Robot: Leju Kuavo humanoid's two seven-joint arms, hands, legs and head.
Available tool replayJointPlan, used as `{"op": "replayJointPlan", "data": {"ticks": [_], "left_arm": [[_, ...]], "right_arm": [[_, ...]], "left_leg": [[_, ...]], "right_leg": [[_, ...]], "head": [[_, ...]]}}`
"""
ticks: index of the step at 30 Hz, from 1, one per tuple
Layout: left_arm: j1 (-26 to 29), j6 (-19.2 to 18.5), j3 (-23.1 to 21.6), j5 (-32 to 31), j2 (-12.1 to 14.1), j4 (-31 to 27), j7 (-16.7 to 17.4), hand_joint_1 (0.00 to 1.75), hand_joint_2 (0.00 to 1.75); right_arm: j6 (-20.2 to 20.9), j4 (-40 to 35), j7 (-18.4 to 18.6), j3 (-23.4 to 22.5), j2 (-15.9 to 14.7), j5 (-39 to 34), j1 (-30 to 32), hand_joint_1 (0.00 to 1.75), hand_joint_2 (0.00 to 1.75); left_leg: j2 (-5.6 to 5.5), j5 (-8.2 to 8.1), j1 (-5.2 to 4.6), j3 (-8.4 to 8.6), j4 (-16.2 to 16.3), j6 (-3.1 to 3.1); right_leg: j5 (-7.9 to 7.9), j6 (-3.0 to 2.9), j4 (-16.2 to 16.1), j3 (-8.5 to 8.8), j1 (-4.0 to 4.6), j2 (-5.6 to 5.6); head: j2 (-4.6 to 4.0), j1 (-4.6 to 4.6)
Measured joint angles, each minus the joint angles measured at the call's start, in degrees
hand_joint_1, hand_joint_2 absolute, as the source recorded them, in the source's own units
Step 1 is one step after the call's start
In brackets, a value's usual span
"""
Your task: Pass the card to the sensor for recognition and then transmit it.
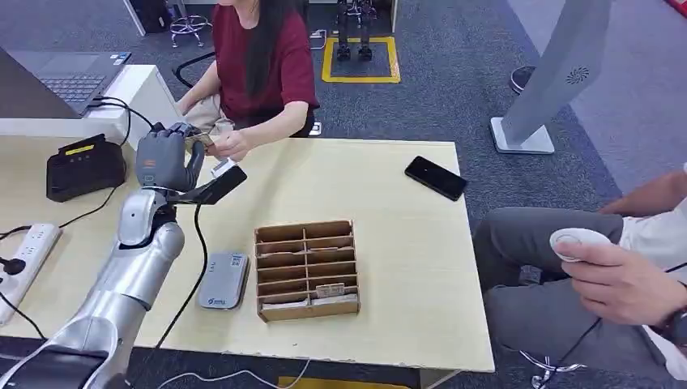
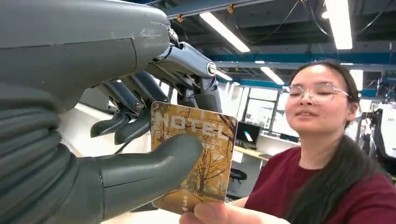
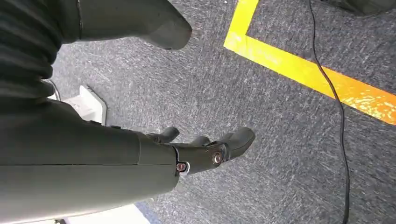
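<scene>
Pale wooden surface (image 1: 389, 243), far left: left hand (image 2: 140, 140) pinching thin, stiff, slippery autumn-print hotel card (image 2: 198, 158), person's fingers (image 2: 219, 213) at its edge. Right hand (image 3: 205, 149) hanging released, empty.

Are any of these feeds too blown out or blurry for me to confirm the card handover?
Left wrist view: ceiling lights glare, yet the card under the left hand thumb reads sharp, a person's fingertip at its edge. Head view: evenly lit, but the card looks small and soft. Right wrist view: the right hand is sharp over carpet.
</scene>
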Motion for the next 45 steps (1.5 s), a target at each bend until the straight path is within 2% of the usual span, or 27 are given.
{"op": "replayJointPlan", "data": {"ticks": [3,5,6,7,21,34,37,40,42,45], "left_arm": [[0.0,2.5,0.6,-1.2,0.0,1.4,0.0,1.75,1.75],[0.0,3.0,1.0,-0.9,0.0,2.2,-0.6,1.75,1.75],[0.0,3.0,1.2,-0.9,-0.1,2.6,-0.8,1.36,1.75],[0.0,3.0,1.2,-1.4,-0.2,3.0,-1.0,0.0,1.75],[0.9,5.3,3.4,-0.2,-0.5,5.4,-3.0,0.0,1.75],[1.6,5.4,4.0,-0.3,0.0,5.8,-3.1,0.0,1.75],[3.1,5.7,5.4,-0.2,0.0,4.7,-4.6,0.0,1.75],[8.5,5.8,9.9,5.0,1.1,-0.3,-8.8,0.0,1.75],[13.2,5.5,15.1,14.6,3.0,-3.6,-12.1,0.0,1.75],[20.5,4.8,25.4,28.4,6.4,-7.6,-17.9,0.0,1.75]], "right_arm": [[0.3,0.0,0.0,0.1,0.0,0.0,0.1,0.0,1.75],[0.2,0.0,0.0,0.3,0.0,0.0,0.1,0.0,1.75],[0.2,0.0,0.0,0.4,0.0,-0.1,0.1,0.0,1.75],[0.2,0.0,-0.2,0.4,0.0,-0.1,0.1,0.0,1.75],[-0.2,0.0,0.5,0.4,0.1,-0.3,0.1,0.0,1.75],[-0.2,0.0,0.6,0.4,0.1,-0.7,0.1,0.0,1.75],[-0.2,0.0,1.4,0.3,0.1,-0.9,0.2,0.0,1.75],[-0.3,0.0,1.6,-0.1,0.2,-1.0,0.4,0.0,1.75],[-0.6,0.0,1.8,-0.3,0.2,-1.2,0.7,0.0,1.75],[-0.7,0.0,2.2,-0.7,0.2,-1.7,1.2,0.0,1.75]], "left_leg": [[0.04,0.0,0.0,-0.01,0.0,0.0],[0.04,0.0,0.0,-0.01,0.0,0.0],[0.04,0.0,0.0,-0.01,0.0,0.0],[0.03,0.0,0.0,-0.02,0.0,0.0],[0.0,0.0,0.01,-0.06,0.0,0.0],[-0.02,0.0,0.0,-0.08,0.0,0.0],[0.03,0.0,0.0,-0.07,0.0,0.0],[0.3,-0.04,0.01,-0.05,-0.1,-0.03],[0.6,-0.14,0.03,0.02,-0.1,-0.17],[0.85,-0.3,0.07,0.1,-0.2,-0.3]], "right_leg": [[0.0,0.0,0.0,-0.03,0.0,0.02],[0.0,0.0,0.0,-0.04,0.0,0.02],[0.0,0.0,0.0,-0.05,0.0,0.02],[0.0,0.0,0.0,-0.05,0.0,0.02],[0.0,0.0,0.0,-0.06,0.0,0.01],[0.0,0.0,0.0,-0.05,0.0,0.0],[0.0,0.0,0.0,-0.04,0.0,0.02],[-0.01,-0.01,0.1,-0.07,-0.01,0.3],[-0.03,-0.06,0.1,-0.16,-0.01,0.63],[-0.17,-0.22,0.1,-0.24,0.01,0.88]], "head": [[0.0,0.0],[-0.02,0.0],[0.0,0.0],[0.0,0.0],[-0.02,0.0],[-0.02,0.0],[0.0,0.0],[0.0,0.02],[0.0,0.0],[0.0,-0.07]]}}
